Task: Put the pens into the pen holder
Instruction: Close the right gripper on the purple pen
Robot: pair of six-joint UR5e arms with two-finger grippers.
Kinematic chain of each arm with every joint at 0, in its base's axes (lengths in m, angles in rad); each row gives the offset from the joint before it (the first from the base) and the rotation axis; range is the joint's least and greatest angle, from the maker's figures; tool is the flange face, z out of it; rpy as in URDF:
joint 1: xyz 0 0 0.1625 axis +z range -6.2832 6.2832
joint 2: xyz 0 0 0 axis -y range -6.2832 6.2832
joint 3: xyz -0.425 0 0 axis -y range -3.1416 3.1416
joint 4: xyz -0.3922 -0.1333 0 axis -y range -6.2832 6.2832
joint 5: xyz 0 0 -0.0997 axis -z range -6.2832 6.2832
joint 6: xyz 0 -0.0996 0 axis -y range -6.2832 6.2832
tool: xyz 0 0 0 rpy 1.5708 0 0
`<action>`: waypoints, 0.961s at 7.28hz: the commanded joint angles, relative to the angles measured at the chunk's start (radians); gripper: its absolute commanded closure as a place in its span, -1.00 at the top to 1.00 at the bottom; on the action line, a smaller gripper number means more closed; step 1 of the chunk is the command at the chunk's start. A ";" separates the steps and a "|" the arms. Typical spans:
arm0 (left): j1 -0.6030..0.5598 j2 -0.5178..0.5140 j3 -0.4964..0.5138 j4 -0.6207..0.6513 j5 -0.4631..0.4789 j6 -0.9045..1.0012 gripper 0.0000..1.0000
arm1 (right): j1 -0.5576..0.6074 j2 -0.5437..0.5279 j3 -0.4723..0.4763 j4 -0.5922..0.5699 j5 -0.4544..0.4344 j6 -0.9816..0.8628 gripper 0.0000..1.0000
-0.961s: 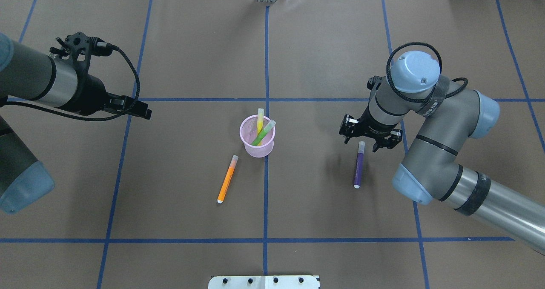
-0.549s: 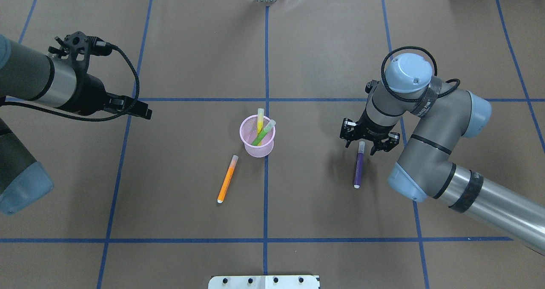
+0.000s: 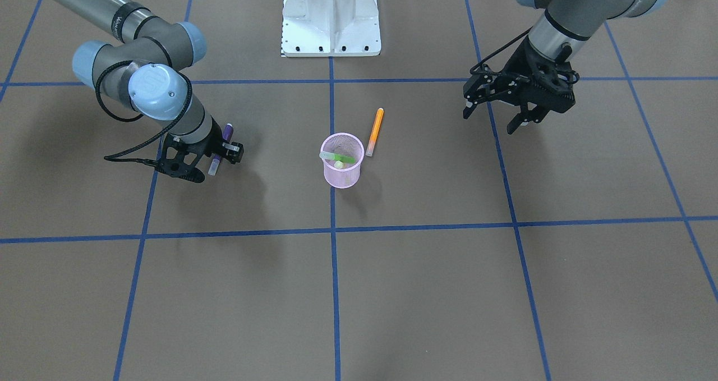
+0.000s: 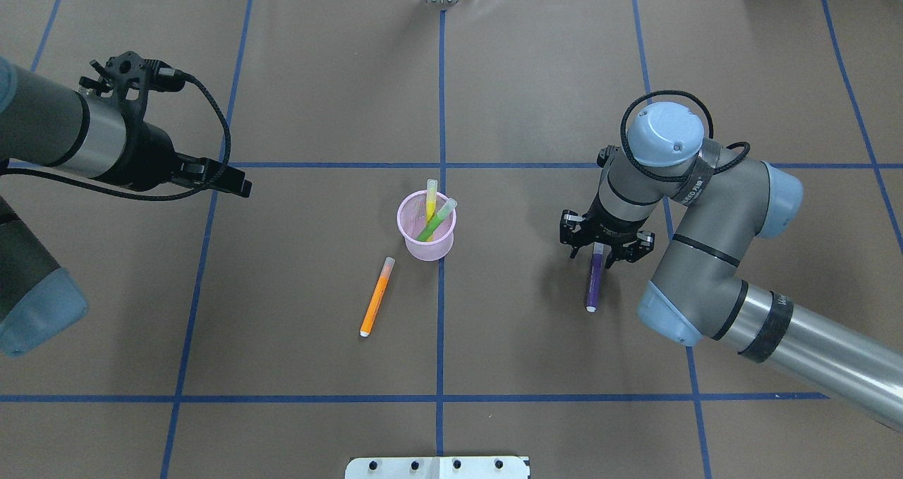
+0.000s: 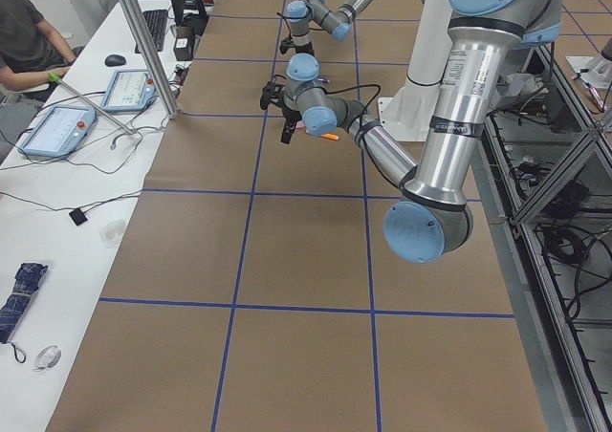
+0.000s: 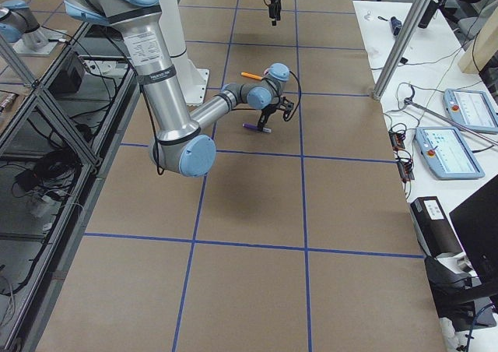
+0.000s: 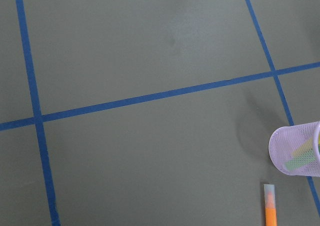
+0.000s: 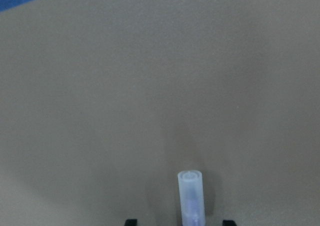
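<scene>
The pink mesh pen holder (image 4: 426,233) stands upright at the table's middle, also in the front view (image 3: 342,170) and the left wrist view (image 7: 298,148). A yellow pen (image 4: 431,197) and a green pen (image 4: 437,221) stand in it. An orange pen (image 4: 376,297) lies just beside it, on the holder's left in the overhead view. A purple pen (image 4: 594,285) lies flat to its right. My right gripper (image 4: 597,252) is open, low over the purple pen's cap end (image 8: 191,193), one finger on each side. My left gripper (image 3: 492,120) is open and empty, held above the table far left.
The white robot base (image 3: 331,16) stands at the table's near edge, in front of the holder. Blue tape lines cross the brown table cover (image 4: 317,366). My right arm's elbow (image 4: 705,267) hangs over the table right of the purple pen.
My right gripper has moved down the overhead view, from just beyond the purple pen's cap to straddling it. The left arm has barely moved.
</scene>
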 commanded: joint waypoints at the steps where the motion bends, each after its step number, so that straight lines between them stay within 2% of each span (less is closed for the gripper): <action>1: 0.001 0.000 0.000 0.000 0.000 0.000 0.98 | 0.001 -0.011 0.006 -0.004 0.002 -0.003 0.22; 2: 0.001 -0.002 0.000 0.000 0.002 0.000 0.98 | 0.002 -0.012 0.004 -0.004 0.001 -0.003 0.10; 4: 0.001 -0.003 -0.002 0.000 0.002 0.000 0.98 | 0.002 -0.015 0.006 -0.004 0.001 -0.003 0.07; 6: 0.001 -0.005 0.000 0.000 0.002 0.000 0.98 | 0.002 -0.023 0.008 -0.004 0.001 -0.003 -0.14; 7: -0.001 -0.003 -0.004 -0.002 0.002 0.000 0.98 | 0.002 -0.029 0.008 -0.004 0.001 -0.003 -0.50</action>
